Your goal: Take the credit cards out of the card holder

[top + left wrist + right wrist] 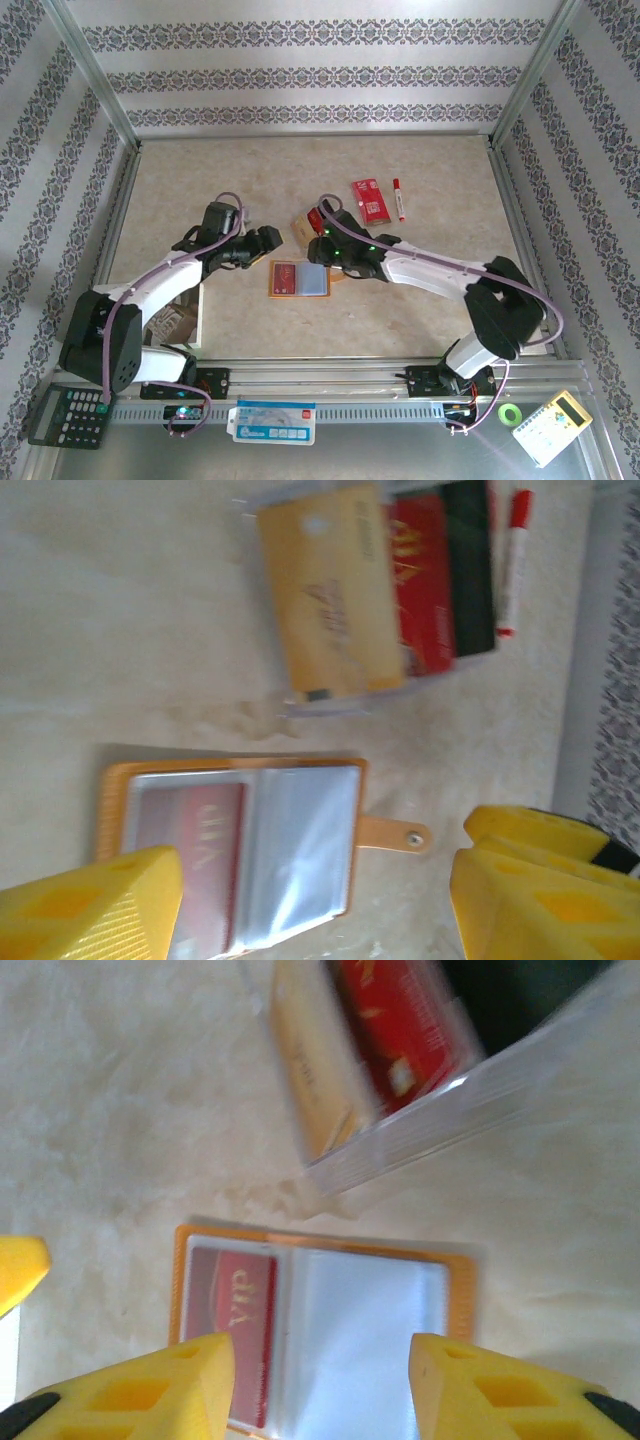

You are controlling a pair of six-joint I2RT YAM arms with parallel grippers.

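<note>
calculator (pixel 67 417): dark, on the near rail, far left. left hand (pixel 263 242): yellow fingers apart, holding nothing, just left of the card holder (pixel 299 279). card holder: orange, open flat on the beige mottled worktop (pixel 180 180), red credit card (pixel 190 830) in its left pocket. right hand (pixel 320 247): fingers apart, empty, above the holder. credit cards (pixel 370 590): tan, red, black, in a clear sleeve beyond the holder. red packet (pixel 370 200) and marker (pixel 400 198): further right. walls (pixel 300 75): striped floral paper.
</note>
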